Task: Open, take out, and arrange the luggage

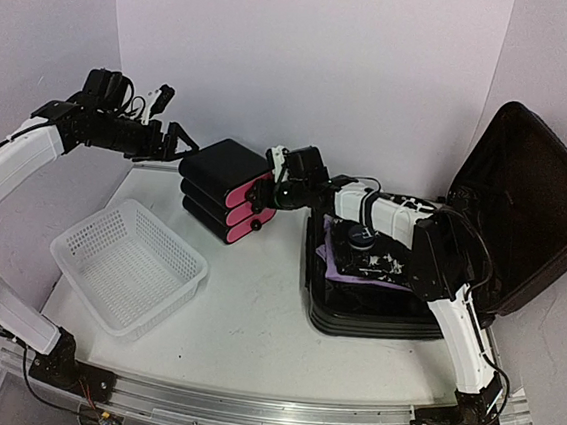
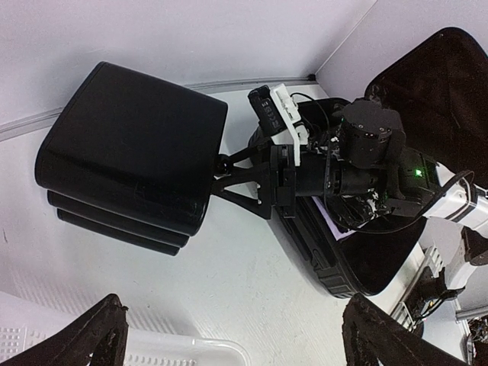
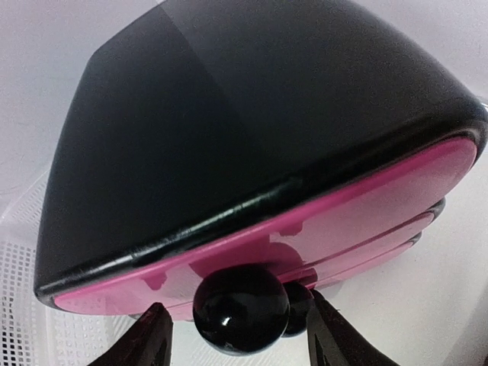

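Observation:
The luggage (image 1: 369, 319) lies open at the right, its lid (image 1: 535, 212) standing up against the right wall. A purple cloth (image 1: 343, 269) and dark items lie in its base. It also shows in the left wrist view (image 2: 358, 267). My right gripper (image 1: 262, 198) reaches left out over the luggage to the small black box with pink drawers (image 1: 221, 181). Its fingers straddle the top drawer's black knob (image 3: 240, 309) and are closing on it. My left gripper (image 1: 175, 140) is open and empty, hovering high up to the left of the box.
A white mesh basket (image 1: 128, 263) sits at the front left; its rim shows in the left wrist view (image 2: 191, 354). White walls close the back and sides. Bare table (image 1: 255, 300) lies between basket and luggage.

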Motion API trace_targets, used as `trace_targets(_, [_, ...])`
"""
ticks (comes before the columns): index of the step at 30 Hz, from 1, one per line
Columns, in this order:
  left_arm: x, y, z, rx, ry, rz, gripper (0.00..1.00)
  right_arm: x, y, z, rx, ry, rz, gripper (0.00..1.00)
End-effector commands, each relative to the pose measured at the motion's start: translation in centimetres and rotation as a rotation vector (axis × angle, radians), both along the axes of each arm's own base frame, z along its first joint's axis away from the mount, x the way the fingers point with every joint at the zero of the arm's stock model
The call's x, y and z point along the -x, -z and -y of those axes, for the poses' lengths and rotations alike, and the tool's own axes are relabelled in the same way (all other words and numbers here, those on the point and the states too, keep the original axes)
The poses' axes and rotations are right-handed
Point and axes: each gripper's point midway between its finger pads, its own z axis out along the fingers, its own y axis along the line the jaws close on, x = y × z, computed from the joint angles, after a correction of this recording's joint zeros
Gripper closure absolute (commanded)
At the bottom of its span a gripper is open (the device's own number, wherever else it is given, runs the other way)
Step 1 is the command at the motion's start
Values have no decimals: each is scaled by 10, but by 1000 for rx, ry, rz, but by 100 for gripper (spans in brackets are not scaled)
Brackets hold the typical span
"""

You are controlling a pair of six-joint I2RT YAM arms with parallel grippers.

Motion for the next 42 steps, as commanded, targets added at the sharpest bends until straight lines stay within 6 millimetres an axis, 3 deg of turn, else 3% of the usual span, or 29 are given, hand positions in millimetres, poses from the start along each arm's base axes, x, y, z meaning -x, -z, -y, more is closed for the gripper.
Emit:
trace_targets(1, [5, -16, 0, 20, 11, 52, 1, -11, -35, -10, -66, 6, 71, 43])
trace_targets(12, [1, -10, 2, 18, 14, 37, 1, -9, -42, -21, -99, -36, 44, 72])
trace_targets(20, [0, -6, 4, 23, 20, 20, 1, 12, -50, -25, -121, -64, 1, 89])
trace_targets(28, [-2, -4, 3, 28, 19, 8, 1, 40, -56, -20, -88, -37, -16, 95])
trace_targets(36, [-2, -4, 4, 35, 25, 4, 1, 61, -61, -12, -68, -28, -25, 94])
trace_targets(42, [-3, -1, 4, 29, 22, 2, 1, 70, -74, 1, -56, -4, -18, 78])
